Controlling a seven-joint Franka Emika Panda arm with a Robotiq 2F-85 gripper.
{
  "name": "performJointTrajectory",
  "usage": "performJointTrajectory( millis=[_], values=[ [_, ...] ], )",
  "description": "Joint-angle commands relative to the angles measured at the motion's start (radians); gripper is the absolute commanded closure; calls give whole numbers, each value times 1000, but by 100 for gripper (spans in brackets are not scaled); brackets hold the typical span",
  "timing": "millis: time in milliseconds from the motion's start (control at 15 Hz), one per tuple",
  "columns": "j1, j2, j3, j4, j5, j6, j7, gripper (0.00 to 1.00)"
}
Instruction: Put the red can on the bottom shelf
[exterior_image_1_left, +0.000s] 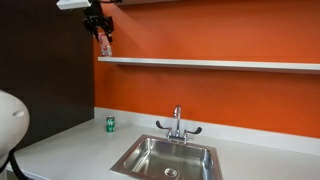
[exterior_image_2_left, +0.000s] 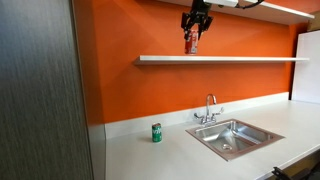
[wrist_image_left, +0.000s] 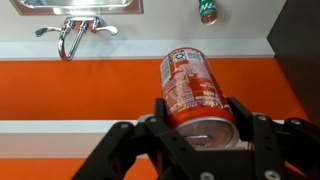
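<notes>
The red can (exterior_image_2_left: 192, 42) was held in the air in front of the orange wall (exterior_image_2_left: 150, 90), roughly upright, with its lower end just above the bottom shelf (exterior_image_2_left: 222, 59) near that shelf's end. A narrow gap appeared between can and shelf in both exterior views; contact could not be confirmed. The gripper (exterior_image_2_left: 194, 30) came down from above and was clamped on the can. In the wrist view, one black finger (wrist_image_left: 160, 118) pressed each side of the can's body, with the silvery top facing the camera.

The shelf ran as a long pale strip along the wall, and nothing was seen on it. Below, a pale counter (exterior_image_1_left: 70, 145) met the wall. A green can (exterior_image_1_left: 110, 123) stood upright on the counter close to the wall, well below the red can and well apart from it. Beside it, further along the counter, sat a steel sink (exterior_image_1_left: 165, 158) with a faucet (exterior_image_1_left: 177, 122) at its back edge. A dark panel (exterior_image_2_left: 35, 90) adjoined the wall's end.
</notes>
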Motion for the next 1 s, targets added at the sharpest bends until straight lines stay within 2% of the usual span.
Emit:
performJointTrajectory(
  millis=[0, 933],
  values=[
    [-27, 81, 22, 141, -49, -39, 38, 61],
    [-28, 442, -5, 553, -151, -128, 77, 61]
  ],
)
